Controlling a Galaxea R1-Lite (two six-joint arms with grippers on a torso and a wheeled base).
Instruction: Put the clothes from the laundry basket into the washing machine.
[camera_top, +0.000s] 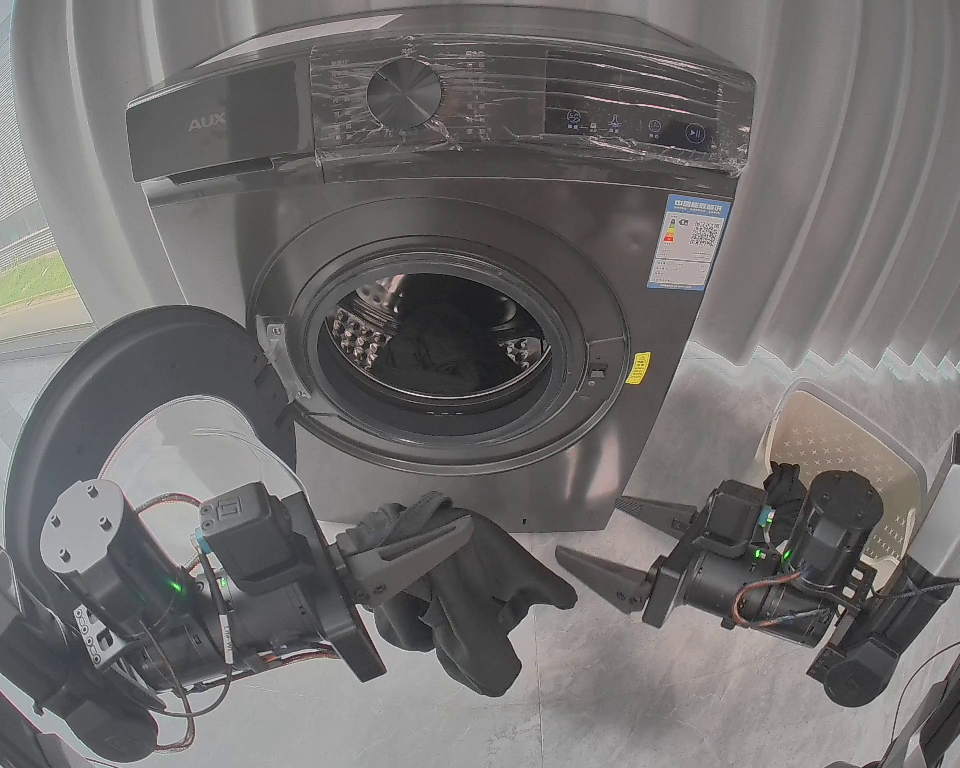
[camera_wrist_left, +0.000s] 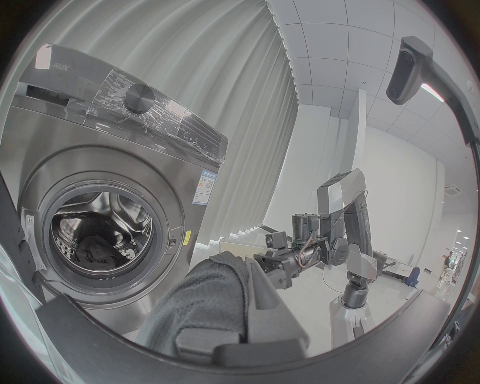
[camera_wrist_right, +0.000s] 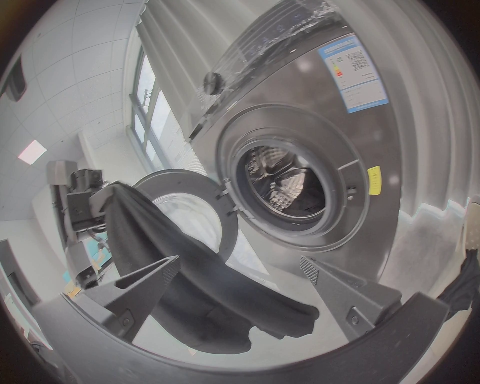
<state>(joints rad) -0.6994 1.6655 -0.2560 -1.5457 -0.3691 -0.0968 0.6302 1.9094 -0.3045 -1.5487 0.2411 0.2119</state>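
The left gripper (camera_top: 440, 548) is clamping a dark garment (camera_top: 480, 620), which is hanging just in front of the washing machine (camera_top: 600, 250), below its open drum. The right gripper (camera_top: 592, 530) is gaping wide, holding nothing, just left of the laundry basket (camera_top: 850, 440) standing on the right.

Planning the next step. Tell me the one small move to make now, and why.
Likely raise the left claw forward toward the drum: it is shut on a dark garment hanging low before the washer, whose door stands open.
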